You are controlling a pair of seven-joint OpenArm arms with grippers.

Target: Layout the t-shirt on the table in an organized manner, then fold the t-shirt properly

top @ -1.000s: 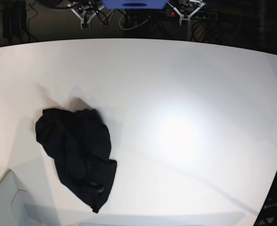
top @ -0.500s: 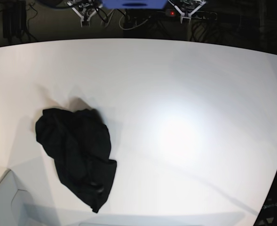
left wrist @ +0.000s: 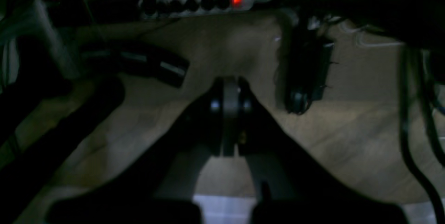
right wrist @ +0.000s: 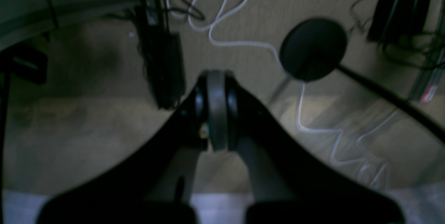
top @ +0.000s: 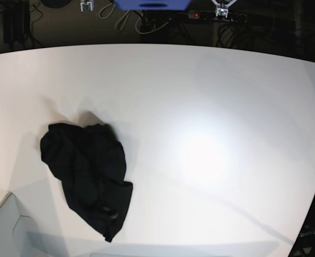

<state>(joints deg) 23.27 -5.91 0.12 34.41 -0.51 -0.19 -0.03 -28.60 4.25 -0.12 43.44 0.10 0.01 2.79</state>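
Observation:
The t-shirt (top: 87, 176) lies crumpled in a plain black heap on the left part of the white table (top: 210, 91); no print shows. Both grippers are off the table, past its far edge. Only the tip of my right gripper (top: 86, 5) shows at the top left of the base view, and my left gripper (top: 221, 10) at the top right. In the wrist views, the left gripper (left wrist: 230, 90) and the right gripper (right wrist: 216, 85) are each shut with nothing between the fingers, hanging over the dim floor. Neither is near the shirt.
A power strip (left wrist: 208, 1) with a red light lies on the floor behind the table, among dark cables. A white cable (right wrist: 226, 12) and a black round stand base (right wrist: 313, 48) lie under the right gripper. A pale box corner (top: 2, 225) sits at the table's near left.
Both grippers have drawn back toward the top edge of the base view and now barely show. The t-shirt has not moved.

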